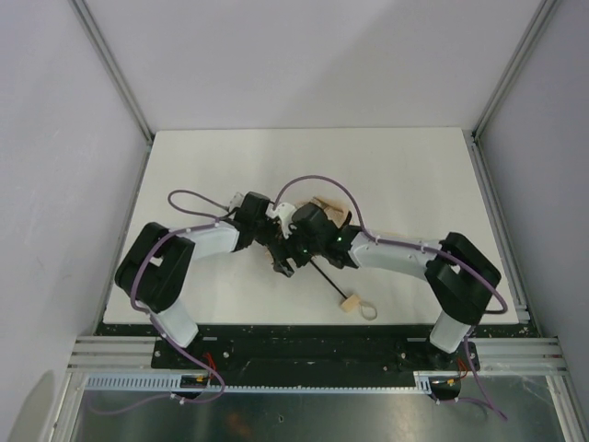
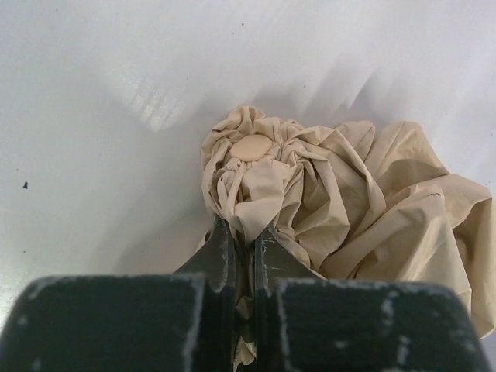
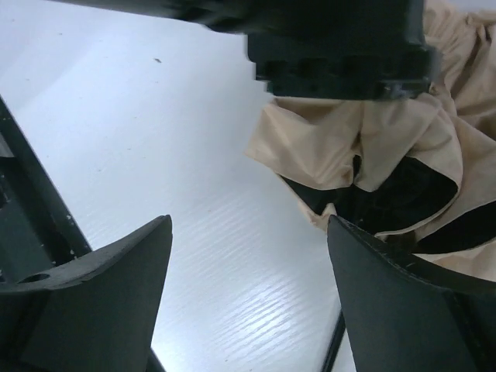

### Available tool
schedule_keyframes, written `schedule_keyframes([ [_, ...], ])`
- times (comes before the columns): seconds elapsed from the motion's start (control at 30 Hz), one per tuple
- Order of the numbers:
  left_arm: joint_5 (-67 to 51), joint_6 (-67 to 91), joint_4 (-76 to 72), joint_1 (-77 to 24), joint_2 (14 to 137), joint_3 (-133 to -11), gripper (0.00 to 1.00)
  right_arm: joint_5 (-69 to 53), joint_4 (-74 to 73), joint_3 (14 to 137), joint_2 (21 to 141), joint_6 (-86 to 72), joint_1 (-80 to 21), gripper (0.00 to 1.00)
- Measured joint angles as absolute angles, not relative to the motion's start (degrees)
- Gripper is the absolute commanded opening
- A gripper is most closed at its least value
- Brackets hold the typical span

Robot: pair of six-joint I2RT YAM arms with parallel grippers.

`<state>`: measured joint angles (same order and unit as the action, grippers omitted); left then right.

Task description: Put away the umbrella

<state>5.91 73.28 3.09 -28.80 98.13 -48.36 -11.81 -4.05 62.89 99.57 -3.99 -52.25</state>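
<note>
The umbrella [image 1: 324, 204] lies mid-table, its bunched tan fabric mostly hidden under both grippers. Its thin black shaft [image 1: 328, 281] runs toward the near edge and ends in the small tan handle [image 1: 349, 303] with the loop strap [image 1: 368, 311]. My left gripper [image 1: 275, 237] is shut on a fold of the fabric just below the round top cap [image 2: 252, 149], as the left wrist view shows [image 2: 244, 232]. My right gripper [image 1: 286, 263] is open and empty just above the table; in the right wrist view [image 3: 248, 232] the fabric [image 3: 333, 139] lies ahead to its right.
The white table [image 1: 414, 175] is walled by grey panels and aluminium posts at the back and sides. A black rail [image 1: 304, 341] runs along the near edge. The left gripper's body [image 3: 341, 46] hangs close above the right gripper's view.
</note>
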Motion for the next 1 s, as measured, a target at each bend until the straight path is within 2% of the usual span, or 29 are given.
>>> schedule_keyframes([
  [0.27,5.19,75.46,2.55,-29.34,94.61,-45.04,0.0,5.78,-5.61,62.81,97.03,0.25,-61.34,0.86],
  [0.47,3.9,76.27,2.94,-29.34,94.02,-44.47,0.0,17.78,-3.92,62.78,102.61,4.89,-62.19,0.88],
  [0.63,2.76,76.77,3.33,-29.34,92.9,-43.38,0.0,20.93,-2.09,62.78,107.46,6.33,-61.67,0.88],
  [0.73,2.59,77.08,3.38,-29.34,92.66,-43.11,0.0,20.27,-0.84,63.42,108.47,5.54,-60.4,0.73],
  [0.87,2.07,77.12,3.55,-29.06,92.4,-42.89,0.0,16.71,-1.06,64.31,109.67,4.01,-58.35,0.39],
  [1.0,2.37,77.1,4.62,-28.73,91.0,-42.15,0.0,15.25,-1.91,65.3,110.72,3.36,-57.93,0.1],
])
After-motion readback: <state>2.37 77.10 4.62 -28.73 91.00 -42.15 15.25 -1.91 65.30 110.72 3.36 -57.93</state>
